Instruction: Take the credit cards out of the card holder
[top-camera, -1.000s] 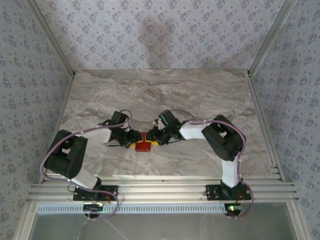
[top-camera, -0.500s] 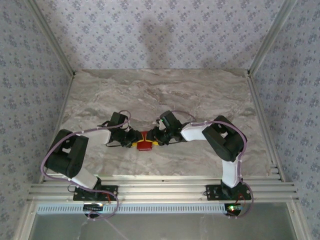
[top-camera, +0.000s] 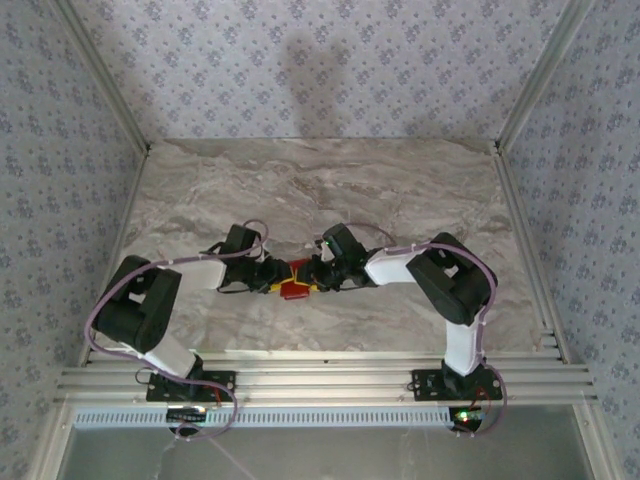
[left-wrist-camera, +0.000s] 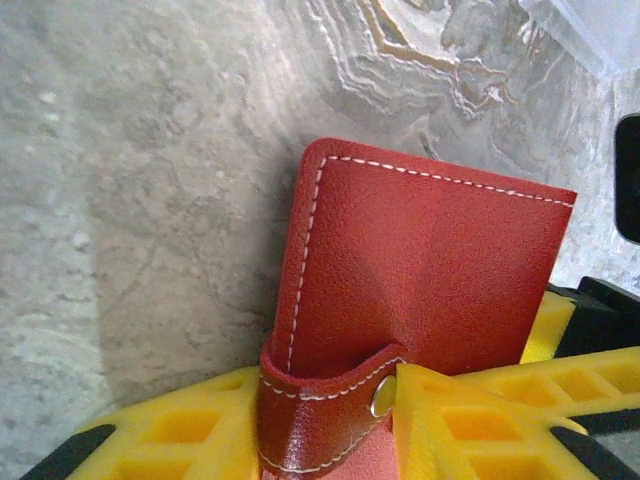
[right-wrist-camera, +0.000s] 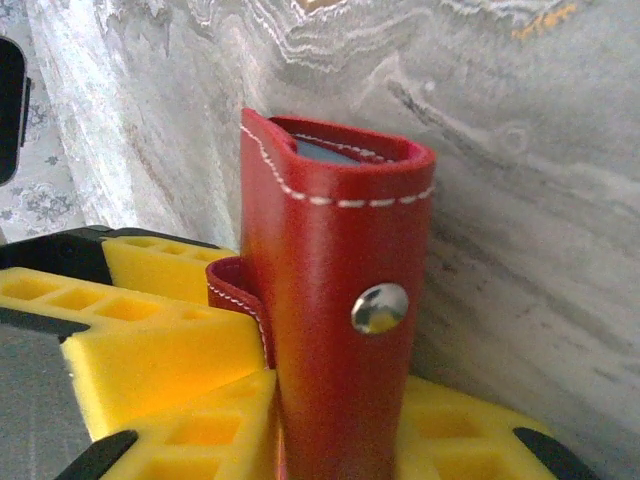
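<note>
While the left fingers (left-wrist-camera: 190, 430) and right fingers (right-wrist-camera: 150, 350) each clamp it, the card holder (left-wrist-camera: 420, 270) sits folded between them.

Marble-patterned table (top-camera: 400, 190), grey with tan veins, metal rail (top-camera: 320, 380) along near edge

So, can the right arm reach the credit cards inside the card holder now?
Probably not. The card holder is folded nearly shut, gripped by the right tool and the left tool; just a narrow gap shows at its top, and the right tool would first have to let go.
</note>
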